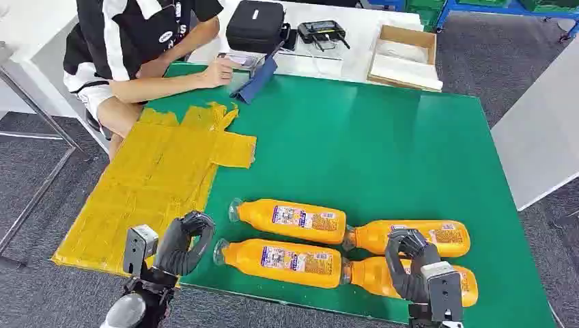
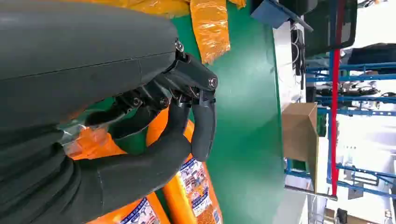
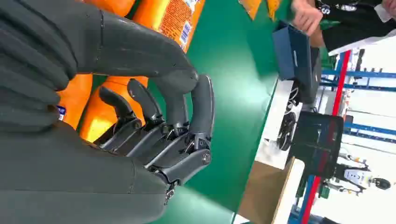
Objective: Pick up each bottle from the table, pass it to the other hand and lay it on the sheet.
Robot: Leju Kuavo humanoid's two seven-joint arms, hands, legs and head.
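Here, near the tabletop's [image 1: 382,130] front edge, four orange bottles lie on their sides in two rows: the left hand [image 1: 183,240] hovers by the front-left bottle [image 1: 280,261] with fingers curled and holding nothing, and the right hand [image 1: 412,265] hangs over the front-right bottle [image 1: 379,277], fingers curled and gripping nothing. Behind lie the rear-left bottle [image 1: 293,220] and rear-right bottle [image 1: 416,234]. The yellow sheet [image 1: 153,181] covers the left edge, and a person [image 1: 136,48] sits at the far-left corner.
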